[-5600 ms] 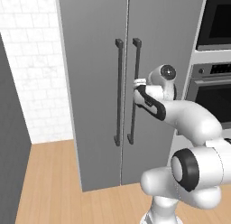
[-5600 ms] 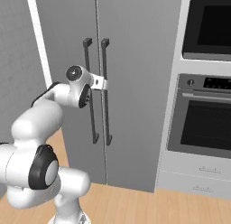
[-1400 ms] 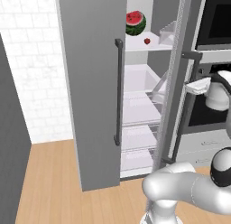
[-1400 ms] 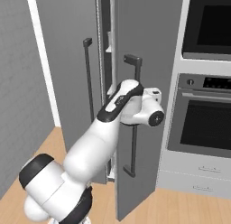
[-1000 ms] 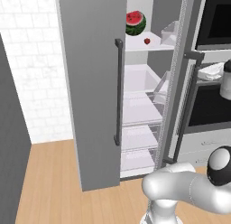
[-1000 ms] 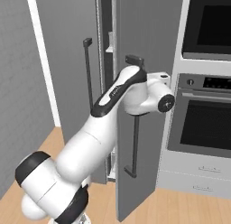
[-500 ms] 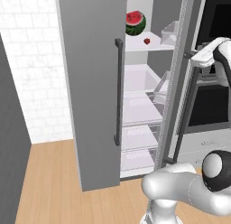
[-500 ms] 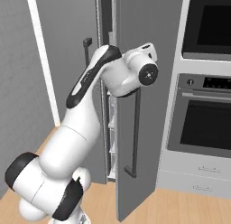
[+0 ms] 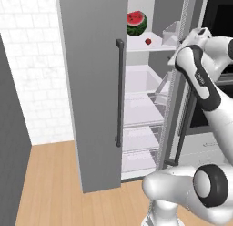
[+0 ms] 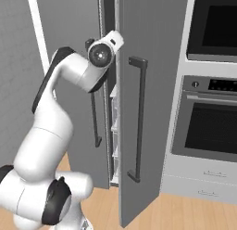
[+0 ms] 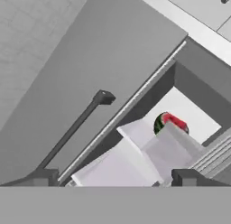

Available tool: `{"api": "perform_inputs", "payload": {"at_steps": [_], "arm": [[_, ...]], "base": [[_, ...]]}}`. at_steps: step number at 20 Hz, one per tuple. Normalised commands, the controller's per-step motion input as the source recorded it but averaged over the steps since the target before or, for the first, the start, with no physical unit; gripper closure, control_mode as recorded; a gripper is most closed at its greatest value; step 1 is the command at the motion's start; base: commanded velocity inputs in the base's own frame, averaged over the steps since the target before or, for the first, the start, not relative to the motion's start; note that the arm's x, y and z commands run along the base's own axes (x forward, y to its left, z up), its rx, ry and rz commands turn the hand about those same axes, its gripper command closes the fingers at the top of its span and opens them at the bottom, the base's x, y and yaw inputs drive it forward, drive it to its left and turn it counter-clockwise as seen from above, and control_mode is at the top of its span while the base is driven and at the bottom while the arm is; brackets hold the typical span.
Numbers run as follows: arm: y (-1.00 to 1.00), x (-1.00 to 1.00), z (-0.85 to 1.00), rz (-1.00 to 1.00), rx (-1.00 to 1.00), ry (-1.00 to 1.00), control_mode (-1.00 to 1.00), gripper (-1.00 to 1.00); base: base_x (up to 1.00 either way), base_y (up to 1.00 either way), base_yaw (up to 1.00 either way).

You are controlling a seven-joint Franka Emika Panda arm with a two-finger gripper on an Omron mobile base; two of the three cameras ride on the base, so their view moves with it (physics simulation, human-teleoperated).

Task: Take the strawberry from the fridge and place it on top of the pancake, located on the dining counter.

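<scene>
The tall grey two-door fridge (image 9: 91,84) stands with its right door open. The tiny bright red strawberry (image 9: 148,41) sits on the top white shelf (image 9: 152,46), just right of the big cut watermelon (image 9: 136,23). The tool (image 11: 115,178) has its dark tips apart and holds nothing (it is up by the door edge). I think the step is reaching in, so next it must go to the berry.

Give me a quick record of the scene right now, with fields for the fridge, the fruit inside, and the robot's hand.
fridge: right door swung open, left door closed
strawberry: on the upper white shelf, untouched
watermelon: same shelf, left of and behind the berry
hand: raised near the open door's edge, open, holding nothing
oven: built into the wall right of the fridge
task stage: berry not yet picked
</scene>
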Motion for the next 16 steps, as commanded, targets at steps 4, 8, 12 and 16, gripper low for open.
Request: {"api": "perform_inputs", "payload": {"at_steps": [4,8,12,16], "arm": [[0.96,0.14,-0.01,-0.20,-0.29,0.15,-1.00,-1.00],[0.59,0.46,-0.24,-0.36,-0.27,0.11,-1.00,-1.00],[0.29,0.52,-0.40,-0.40,-0.24,0.07,-1.00,-1.00],[0.00,0.48,-0.42,-0.33,-0.19,0.03,-1.00,-1.00]], "base": [[0.00,0.00,0.00],[0.00,0.00,0.00],[0.00,0.00,0.00],[0.00,0.00,0.00]]}}
